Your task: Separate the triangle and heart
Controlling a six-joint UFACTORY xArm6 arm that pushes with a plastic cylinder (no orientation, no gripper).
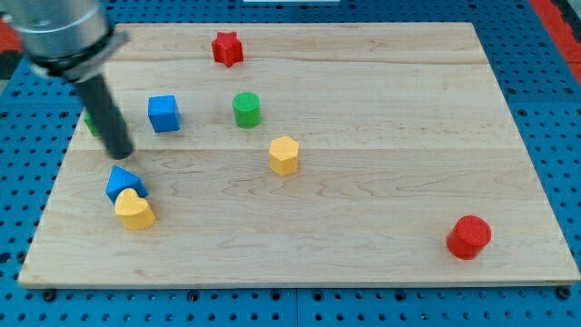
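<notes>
No brand, label or writing can be read anywhere. Nearest the view's bottom, a red cylinder stands alone at the lower right of the wooden table. At the lower left, the yellow heart touches the blue triangle just above it. My tip rests just above the blue triangle, a narrow gap between them. The dark rod slants up and to the view's left into a blurred grey housing at the top left corner; there is no claw, so nothing is held. Farther up lie a yellow hexagon, a green cylinder and a blue cube. A green block, perhaps, peeks from behind the rod, shape unclear. Farthest is a red star. Eight blocks: two each of red, blue and yellow, and apparently two green.
</notes>
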